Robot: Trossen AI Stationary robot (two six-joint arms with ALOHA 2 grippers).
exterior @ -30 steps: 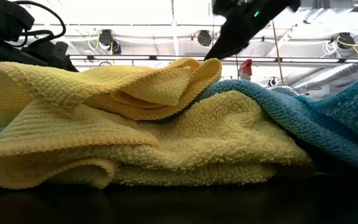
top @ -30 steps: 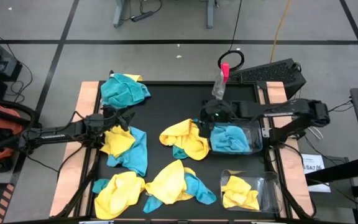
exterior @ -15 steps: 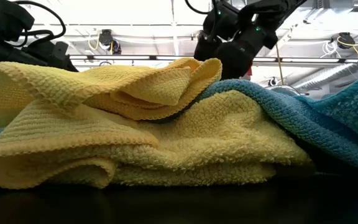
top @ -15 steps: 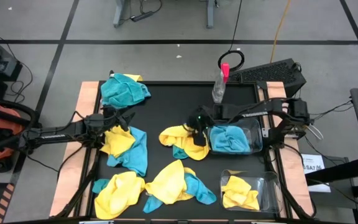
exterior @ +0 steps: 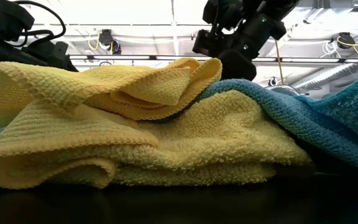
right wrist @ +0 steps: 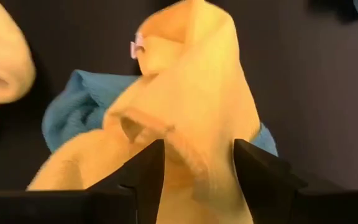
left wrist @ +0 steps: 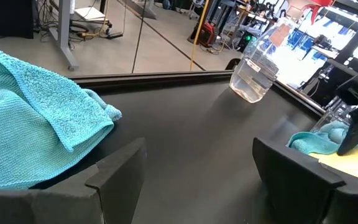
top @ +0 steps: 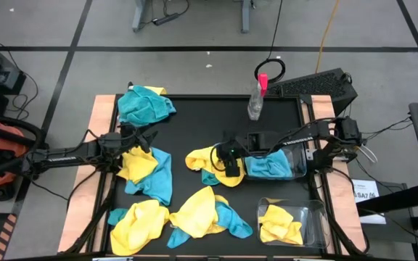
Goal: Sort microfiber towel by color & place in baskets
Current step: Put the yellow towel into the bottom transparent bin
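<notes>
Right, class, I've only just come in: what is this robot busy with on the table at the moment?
It is sorting towels by colour. The right end effector is down on the crumpled yellow microfiber towel at the table's middle, with a fold of it between its fingers, which are not yet clamped. Beside it, one clear plastic tub holds a blue towel; the other tub holds a yellow towel. The left end effector waits open over the table's left side, among more unsorted towels.

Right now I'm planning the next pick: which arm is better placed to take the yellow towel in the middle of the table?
Right. The right gripper sits over the yellow towel, a fold between its fingers in its wrist view. The left gripper waits open at the table's left.
</notes>
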